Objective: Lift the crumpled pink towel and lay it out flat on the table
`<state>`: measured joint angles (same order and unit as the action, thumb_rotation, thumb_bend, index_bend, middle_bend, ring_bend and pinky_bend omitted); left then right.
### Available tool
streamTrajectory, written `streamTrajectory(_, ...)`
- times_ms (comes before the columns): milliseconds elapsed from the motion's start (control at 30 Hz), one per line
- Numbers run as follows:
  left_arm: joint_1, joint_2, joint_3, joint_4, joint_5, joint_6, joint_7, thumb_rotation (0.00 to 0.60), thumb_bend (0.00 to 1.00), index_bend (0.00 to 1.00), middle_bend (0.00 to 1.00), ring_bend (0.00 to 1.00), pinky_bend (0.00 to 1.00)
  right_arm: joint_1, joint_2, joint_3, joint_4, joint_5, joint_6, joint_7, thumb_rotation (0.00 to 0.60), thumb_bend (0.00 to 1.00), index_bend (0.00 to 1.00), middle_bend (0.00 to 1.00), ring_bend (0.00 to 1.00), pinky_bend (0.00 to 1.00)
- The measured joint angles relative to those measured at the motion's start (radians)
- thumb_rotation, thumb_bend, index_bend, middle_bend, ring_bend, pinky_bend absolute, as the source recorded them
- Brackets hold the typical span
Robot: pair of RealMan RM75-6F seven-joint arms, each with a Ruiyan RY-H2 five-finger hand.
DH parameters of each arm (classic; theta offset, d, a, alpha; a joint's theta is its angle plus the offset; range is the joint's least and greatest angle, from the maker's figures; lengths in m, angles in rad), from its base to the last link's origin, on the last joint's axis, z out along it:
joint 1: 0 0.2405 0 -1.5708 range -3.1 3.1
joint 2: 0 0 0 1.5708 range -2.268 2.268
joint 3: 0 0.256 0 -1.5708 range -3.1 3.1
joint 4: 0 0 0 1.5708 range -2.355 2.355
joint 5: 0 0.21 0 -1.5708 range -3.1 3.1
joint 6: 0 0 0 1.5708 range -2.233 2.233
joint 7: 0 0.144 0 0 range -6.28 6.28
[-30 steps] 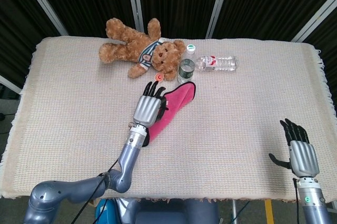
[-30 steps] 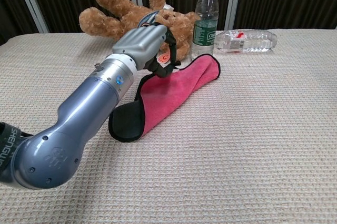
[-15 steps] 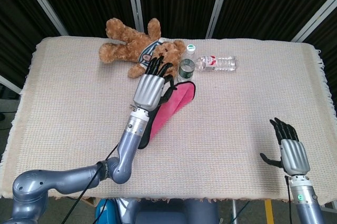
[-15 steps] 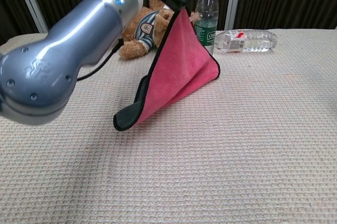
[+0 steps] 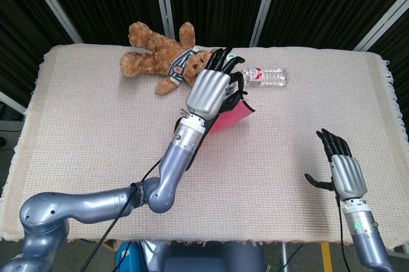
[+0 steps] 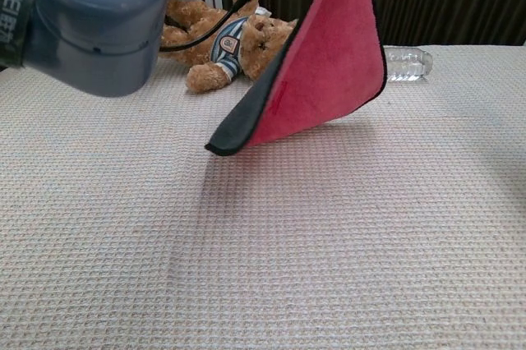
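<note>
- Head view: the left arm (image 5: 163,179) is reaching from the lower left of the frame up toward the centre, with the left hand (image 5: 211,90) raised above the table (image 5: 77,125), back of the hand facing the camera.
- Its fingers are curling over the top of the pink towel (image 5: 231,117) and holding it; only a small pink wedge is showing below and to the right of the hand, just right of the frame's centre.
- The right hand (image 5: 342,166) is hovering at the lower right, fingers spread and pointing up the frame, holding nothing.
- One teddy bear (image 5: 163,55) is lying in the upper middle, and one clear bottle (image 5: 267,76) is lying on its side just right of the left hand.
- Chest view: the left arm (image 6: 103,13) is filling the upper left corner; the hand itself is out of frame.
- The pink towel (image 6: 325,71) is hanging in the upper centre, a black-edged sheet with its lower corner close over the table (image 6: 263,268); whether it is touching I cannot tell.
- One teddy bear (image 6: 222,38) is lying behind it, and the clear bottle (image 6: 407,62) is peeking out at its right edge.
</note>
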<state>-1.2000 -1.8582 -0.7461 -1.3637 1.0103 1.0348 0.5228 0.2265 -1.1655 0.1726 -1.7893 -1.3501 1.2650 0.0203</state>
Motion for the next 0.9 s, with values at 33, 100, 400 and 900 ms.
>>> streamTrajectory(33, -0.01, 0.009, -0.01, -0.006, -0.003, -0.006, -0.009, 0.6, 0.51, 0.6, 0.2, 0.0, 0.0, 0.004, 0.004, 0.004, -0.008, 0.004, -0.003, -0.002, 0.6, 0.21, 0.0, 0.0, 0.0, 0.0)
streamTrajectory(100, -0.024, 0.026, -0.023, -0.014, -0.005, -0.012, -0.019, 0.6, 0.51, 0.6, 0.2, 0.0, 0.0, 0.012, 0.013, 0.012, -0.026, 0.014, -0.01, -0.008, 0.6, 0.21, 0.0, 0.0, 0.0, 0.0)
streamTrajectory(400, -0.054, 0.068, -0.034, -0.031, -0.064, -0.017, -0.024, 0.6, 0.51, 0.6, 0.2, 0.0, 0.0, 0.05, 0.021, 0.049, -0.089, 0.057, -0.045, 0.013, 0.6, 0.21, 0.0, 0.0, 0.0, 0.0)
streamTrajectory(900, -0.054, 0.157, 0.003, -0.094, -0.069, -0.064, -0.114, 0.6, 0.5, 0.61, 0.2, 0.0, 0.0, 0.194, -0.017, 0.147, -0.084, 0.228, -0.193, 0.038, 0.6, 0.21, 0.0, 0.0, 0.0, 0.0)
